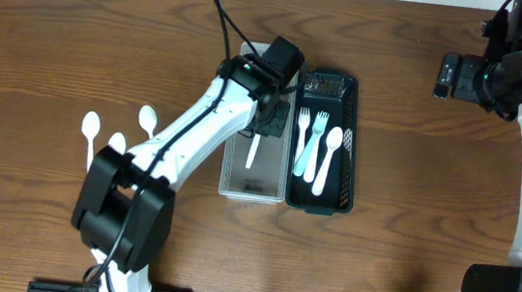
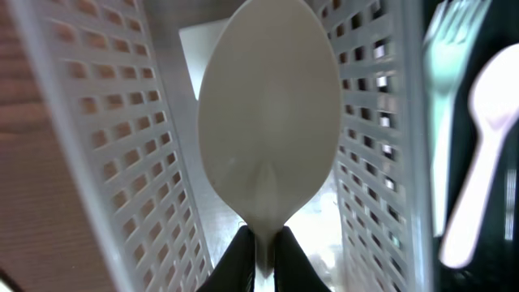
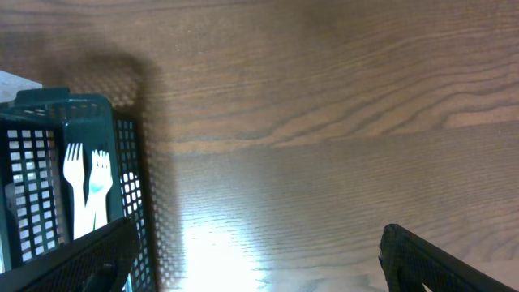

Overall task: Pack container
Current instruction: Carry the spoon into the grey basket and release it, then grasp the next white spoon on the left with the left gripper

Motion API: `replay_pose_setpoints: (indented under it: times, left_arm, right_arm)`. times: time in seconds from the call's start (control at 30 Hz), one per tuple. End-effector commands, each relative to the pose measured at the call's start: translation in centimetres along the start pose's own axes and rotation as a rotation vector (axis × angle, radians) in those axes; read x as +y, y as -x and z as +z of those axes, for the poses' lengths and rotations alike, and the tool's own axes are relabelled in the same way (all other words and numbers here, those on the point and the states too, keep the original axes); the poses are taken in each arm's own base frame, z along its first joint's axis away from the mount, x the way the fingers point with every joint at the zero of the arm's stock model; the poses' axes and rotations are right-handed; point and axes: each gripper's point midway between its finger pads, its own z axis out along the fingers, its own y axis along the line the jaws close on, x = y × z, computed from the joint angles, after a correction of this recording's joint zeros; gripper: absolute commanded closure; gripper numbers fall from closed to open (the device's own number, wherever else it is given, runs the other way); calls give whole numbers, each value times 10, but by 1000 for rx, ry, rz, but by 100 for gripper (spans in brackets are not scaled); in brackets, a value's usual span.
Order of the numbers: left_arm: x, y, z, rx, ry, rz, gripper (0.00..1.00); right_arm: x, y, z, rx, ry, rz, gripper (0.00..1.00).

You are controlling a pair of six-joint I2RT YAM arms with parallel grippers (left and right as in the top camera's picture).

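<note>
My left gripper (image 1: 266,119) is over the white perforated basket (image 1: 231,180) and is shut on a white plastic spoon (image 1: 253,151). In the left wrist view the jaws (image 2: 263,247) pinch the spoon's neck, and its bowl (image 2: 268,113) fills the view between the basket walls (image 2: 113,146). The dark green basket (image 1: 349,136) beside it holds three forks (image 1: 309,132) and a white spoon (image 1: 326,158). My right gripper (image 3: 255,259) is open and empty, high over bare table at the right; the green basket (image 3: 130,154) shows at its left.
Three white spoons (image 1: 91,128) lie on the wooden table left of the left arm. The right arm (image 1: 502,74) stands at the far right edge. A black cable (image 1: 221,15) runs behind the left wrist.
</note>
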Motion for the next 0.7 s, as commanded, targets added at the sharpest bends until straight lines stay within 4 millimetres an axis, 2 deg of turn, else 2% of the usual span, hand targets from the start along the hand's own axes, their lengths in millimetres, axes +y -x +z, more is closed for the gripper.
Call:
replay_pose_setpoints:
  times: [0.0,0.03,0.07,0.1,0.2,0.27,0.33,0.43,0.53,0.57,0.67]
  left_arm:
    - [1,0,-6,-9,-7,-2,83]
    - [1,2,-11,-20,-10,10,69]
    - [1,5,-19,-38,-15,25,64]
    - [2,7,-28,-56,-19,34,55]
    - [18,17,-73,-151,6,9,36]
    - [39,20,-103,-222,38,-32,30]
    - [66,20,-129,-275,70,-90,30]
    - [122,11,-158,-319,117,-250,28]
    - [178,-5,-163,-298,170,-422,23]
    - [194,-11,-160,-279,172,-471,23]
    - [224,-27,-137,-211,132,-583,21]
  right_arm:
    - [-5,0,-2,-3,-11,-5,2]
    - [-5,0,-2,-3,-11,-5,2]
    - [-5,0,-2,-3,-11,-5,2]
    - [-5,0,-2,-3,-11,-5,2]
    - [-5,0,-2,-3,-11,-5,2]
    - [-5,0,-2,-3,-11,-5,2]
    - [-5,0,-2,-3,-12,-5,2]
    - [-6,0,-2,-3,-13,-2,2]
    - [-6,0,-2,-4,-13,-2,2]
    - [-6,0,-2,-4,-13,-2,2]
    - [-6,0,-2,-4,-13,-2,2]
